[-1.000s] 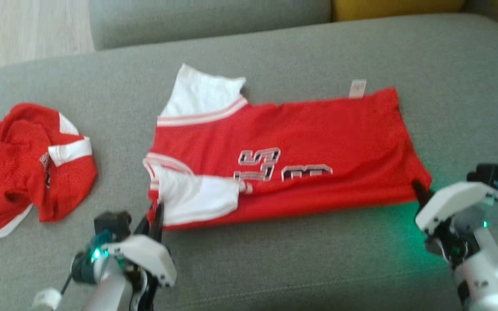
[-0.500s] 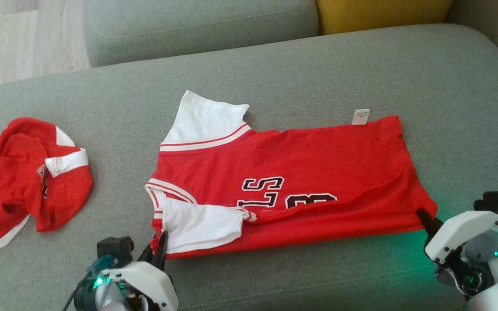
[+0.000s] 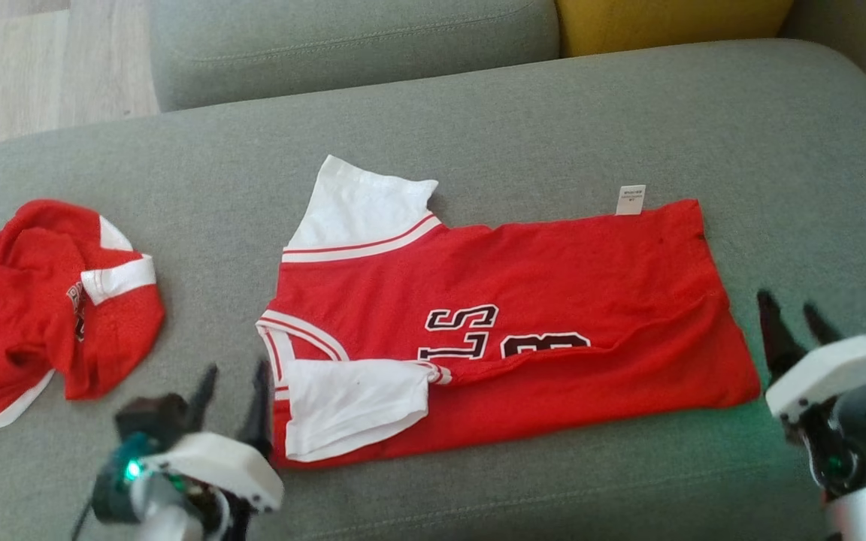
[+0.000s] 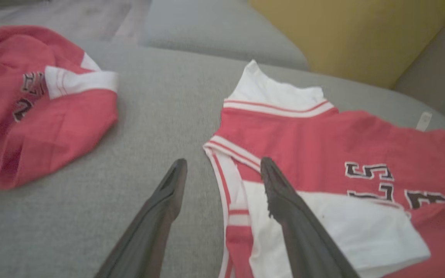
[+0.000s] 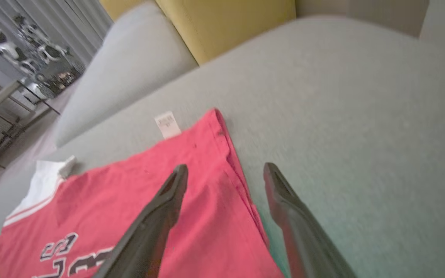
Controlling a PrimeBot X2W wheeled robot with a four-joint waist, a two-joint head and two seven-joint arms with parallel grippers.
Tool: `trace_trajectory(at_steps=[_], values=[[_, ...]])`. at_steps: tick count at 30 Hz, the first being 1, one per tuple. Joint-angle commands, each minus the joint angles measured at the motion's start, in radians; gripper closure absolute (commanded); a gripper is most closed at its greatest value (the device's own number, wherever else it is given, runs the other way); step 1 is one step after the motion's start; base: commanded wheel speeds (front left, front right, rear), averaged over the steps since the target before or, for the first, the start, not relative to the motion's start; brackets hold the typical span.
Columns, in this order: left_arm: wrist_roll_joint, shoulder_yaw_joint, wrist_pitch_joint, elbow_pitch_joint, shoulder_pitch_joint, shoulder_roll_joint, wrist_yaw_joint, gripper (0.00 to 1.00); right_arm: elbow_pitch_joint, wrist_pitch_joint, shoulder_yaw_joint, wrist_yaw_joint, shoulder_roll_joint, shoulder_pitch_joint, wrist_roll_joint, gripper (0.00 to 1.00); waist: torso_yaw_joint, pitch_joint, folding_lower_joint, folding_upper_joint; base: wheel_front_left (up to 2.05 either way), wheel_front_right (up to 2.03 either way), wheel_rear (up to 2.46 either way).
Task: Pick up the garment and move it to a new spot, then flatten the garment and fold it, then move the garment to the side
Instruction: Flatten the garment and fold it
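Item: left gripper (image 3: 236,373). Spread wide, empty. Poised at the collar end of the red jersey (image 3: 553,300), just beside its near corner.

Item: right gripper (image 3: 786,304). Likewise spread wide and empty. Stands just off the hem end, apart from the cloth in the head view.

Item: red jersey. Lies sideways in the middle of the grey sofa seat (image 3: 478,113), collar to the left and hem to the right. Near white sleeve (image 3: 350,402) folded over the body, a long ridge toward the hem corner, label (image 3: 631,199) poking out at the far edge.

Item: second red garment (image 3: 49,300). Crumpled, well apart at the left.

Hazards, as judged:
- Pinching the top layer alone at either end: parts the layers and opens the fold.
- Snagging the loose sleeve with the left fingers: drags it out of place.
- Uneven pull between the two ends: deepens the ridge into a crease.
- Setting aside leftward: risks landing on the crumpled garment.

Views compared:
- Head view: gives the whole outline and both grippers at once.
- Left wrist view: places one finger over the sleeve and the other over bare seat, collar trim (image 4: 228,185) between.
- Right wrist view: puts the hem edge (image 5: 242,181) between the fingers and adds furniture (image 5: 21,50) beyond the sofa.
- Height above the cloth: cannot tell from any.
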Motion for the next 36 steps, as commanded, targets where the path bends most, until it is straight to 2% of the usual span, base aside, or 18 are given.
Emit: trace_trajectory(at_steps=[1, 5, 10, 15, 19, 22, 27, 31, 36], values=[[-0.016, 0.056, -0.05, -0.068, -0.063, 0.012, 0.0, 0.0, -0.088, -0.064, 0.029, 0.007, -0.004, -0.032, -0.025, 0.0, -0.003, -0.002, 0.0, 0.0, 0.0, 0.0, 0.0], [-0.018, 0.091, -0.089, -0.166, -0.082, 0.002, -0.014, 0.0, -0.191, -0.223, 0.082, 0.007, -0.017, -0.029, -0.085, 0.0, -0.011, 0.001, 0.0, 0.0, 0.0, 0.0, 0.0], [-0.001, 0.155, -0.093, -0.308, -0.083, -0.022, -0.039, 0.0, -0.255, -0.394, 0.147, 0.007, -0.004, -0.018, -0.145, 0.0, -0.027, 0.016, 0.0, 0.0, 0.0, 0.0, 0.0], [0.028, 0.158, -0.093, -0.335, -0.091, -0.034, -0.06, 0.0, -0.261, -0.453, 0.193, 0.007, 0.011, -0.024, -0.18, 0.0, -0.045, 0.055, 0.0, 0.0, 0.0, 0.0, 0.0], [0.073, 0.152, -0.093, -0.288, -0.154, -0.03, -0.06, 0.0, -0.254, -0.467, 0.221, 0.007, 0.022, -0.068, -0.206, 0.0, -0.074, 0.127, 0.0, 0.0, 0.0, 0.0, 0.0], [0.116, 0.133, -0.055, -0.212, -0.247, 0.014, -0.065, 0.0, -0.244, -0.47, 0.243, 0.007, 0.033, -0.122, -0.222, 0.0, -0.107, 0.187, 0.0, 0.0, 0.0, 0.0, 0.0], [0.161, 0.099, 0.095, -0.083, -0.453, 0.112, -0.097, 0.0, -0.215, -0.463, 0.287, 0.007, 0.052, -0.226, -0.235, 0.0, -0.17, 0.286, 0.0, 0.0, 0.0, 0.0, 0.0], [0.157, 0.066, 0.216, 0.019, -0.619, 0.187, -0.127, 0.0, -0.177, -0.457, 0.315, 0.007, 0.064, -0.306, -0.241, 0.0, -0.214, 0.345, 0.0, 0.0, 0.0, 0.0, 0.0], [0.122, 0.006, 0.374, 0.147, -0.775, 0.272, -0.14, 0.0, -0.127, -0.461, 0.36, 0.007, 0.077, -0.387, -0.229, 0.0, -0.26, 0.388, 0.0, 0.0, 0.0, 0.0, 0.0]])
